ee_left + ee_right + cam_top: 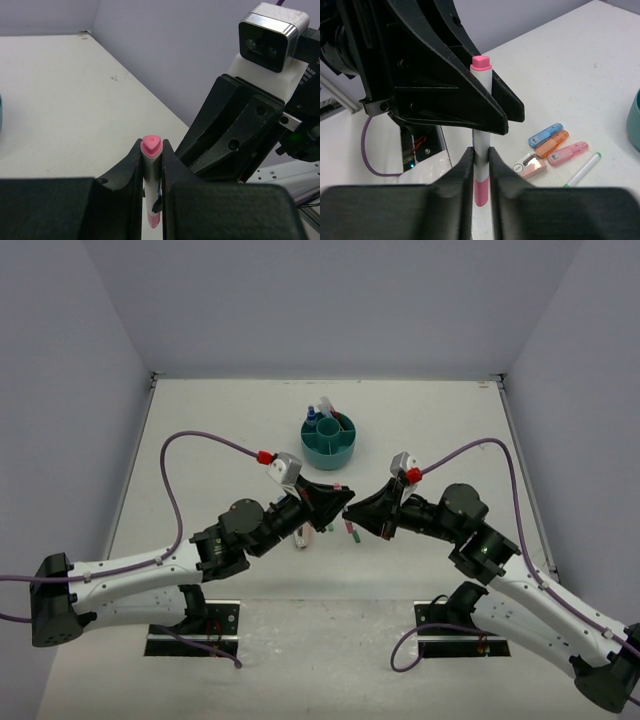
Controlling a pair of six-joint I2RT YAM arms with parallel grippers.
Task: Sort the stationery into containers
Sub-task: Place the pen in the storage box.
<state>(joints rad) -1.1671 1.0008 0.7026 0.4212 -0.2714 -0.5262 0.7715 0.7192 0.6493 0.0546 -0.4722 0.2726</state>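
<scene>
A thin white pen with a pink cap (481, 142) is held above the table between both arms. My right gripper (480, 152) is opening around its white barrel just above the pink end band. My left gripper (151, 155) is shut on the same pen (150, 146) near its pink cap. In the top view the two grippers meet tip to tip (347, 508) in front of the teal organiser (329, 440), which holds several pieces of stationery. The pen itself is mostly hidden there.
On the table under the grippers lie a blue marker (546, 134), an orange marker (552, 144), a pink marker (568, 153), a small pink-and-white case (530, 166) and a green-capped pen (583, 170).
</scene>
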